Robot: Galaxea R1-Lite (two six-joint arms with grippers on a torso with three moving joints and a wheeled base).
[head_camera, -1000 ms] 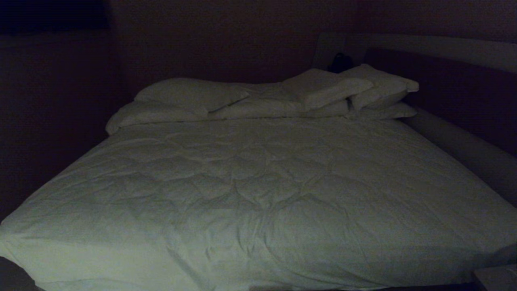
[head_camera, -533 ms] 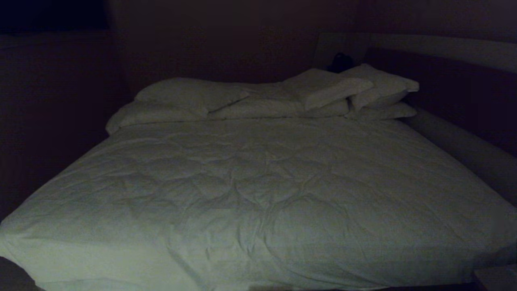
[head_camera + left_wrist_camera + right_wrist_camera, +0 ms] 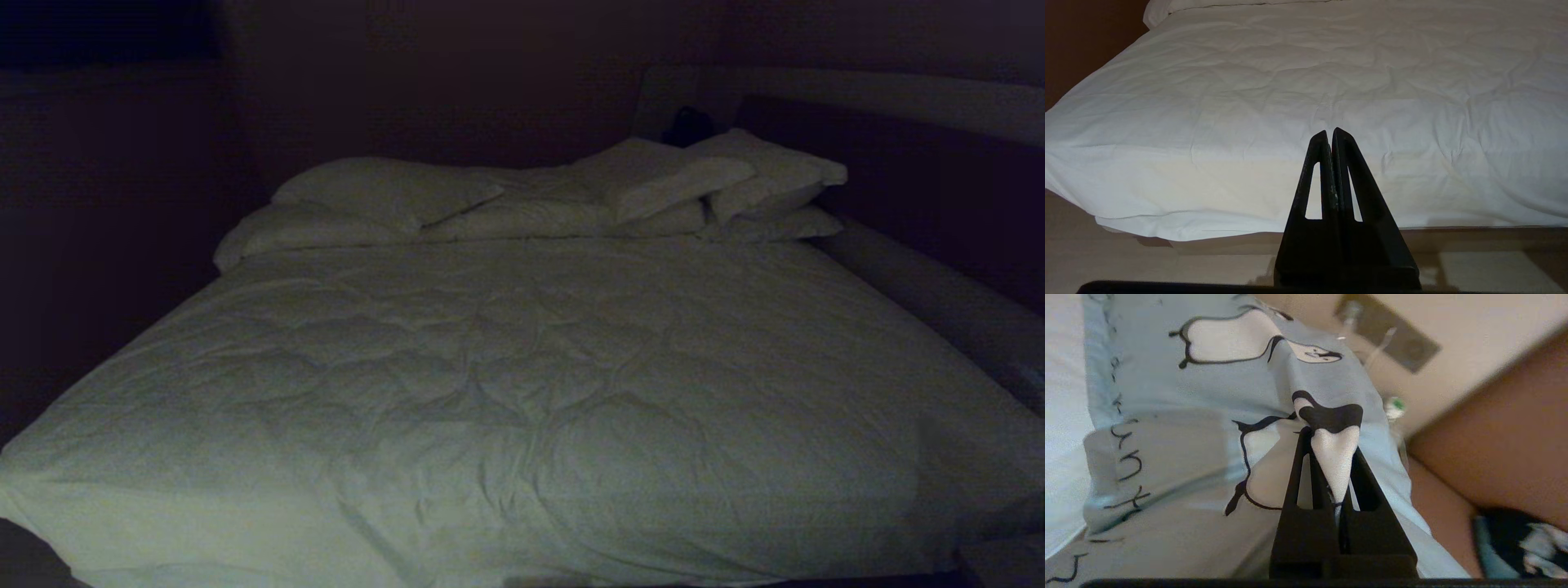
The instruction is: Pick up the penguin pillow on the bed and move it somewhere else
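Observation:
In the right wrist view the penguin pillow (image 3: 1208, 396) fills the near field, grey-blue with black-and-white penguins and handwritten letters. My right gripper (image 3: 1331, 443) is shut on a pinched fold of its fabric, which bunches up between the two black fingers. Neither that gripper nor the pillow shows in the head view. The bed (image 3: 522, 367) lies ahead with a wrinkled white duvet. My left gripper (image 3: 1329, 132) is shut and empty, held still before the bed's foot (image 3: 1249, 102).
Plain white pillows (image 3: 392, 192) are piled at the head of the bed, more at the right (image 3: 735, 184). A pale padded frame (image 3: 939, 302) runs along the right side. Pale floor (image 3: 1126, 261) lies below the duvet's edge. A dark and teal object (image 3: 1515, 539) lies beside the pillow.
The pillows in the head view look the same, but a darker patch now lies over the bed's near right corner. The pale patch at that view's bottom right corner has grown dimmer.

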